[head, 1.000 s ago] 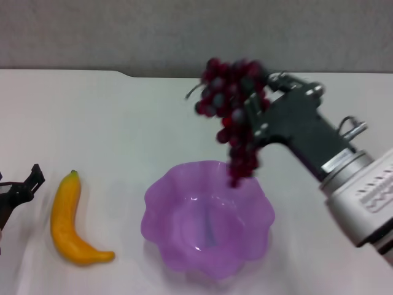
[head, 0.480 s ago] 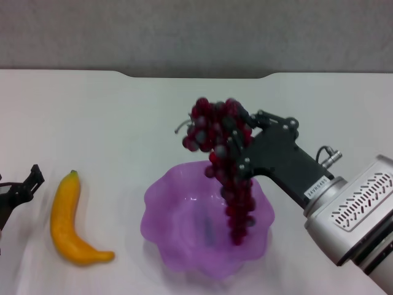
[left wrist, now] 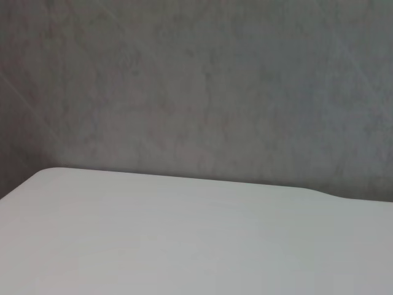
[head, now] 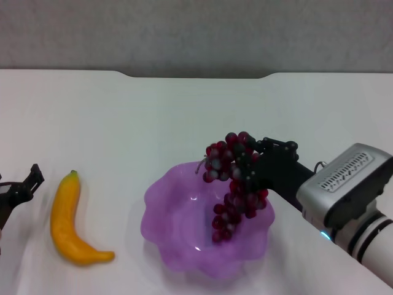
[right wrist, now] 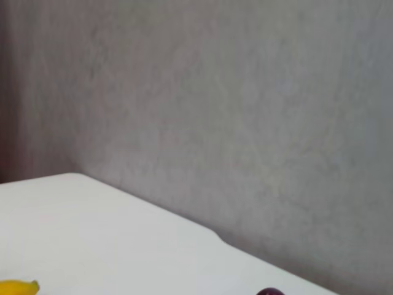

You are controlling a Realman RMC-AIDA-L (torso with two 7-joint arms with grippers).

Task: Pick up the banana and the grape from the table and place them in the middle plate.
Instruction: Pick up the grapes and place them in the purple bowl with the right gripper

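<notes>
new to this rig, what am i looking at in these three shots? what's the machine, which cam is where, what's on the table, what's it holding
It is a two-armed robot with grippers. The head view looks down at a white table. The right gripper holds the grape bunch over the middle plate, its lower end hanging into it. The banana lies on the table beside the plate, with the left gripper parked at the edge near it. The two wrist views mostly show table and wall; the right one catches the banana's tip.

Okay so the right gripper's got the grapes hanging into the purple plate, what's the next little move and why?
Probably lower a touch and open the right gripper. The grape bunch hangs over the middle plate with its lower end inside the bowl. The banana lies on the table beside the left gripper.
</notes>
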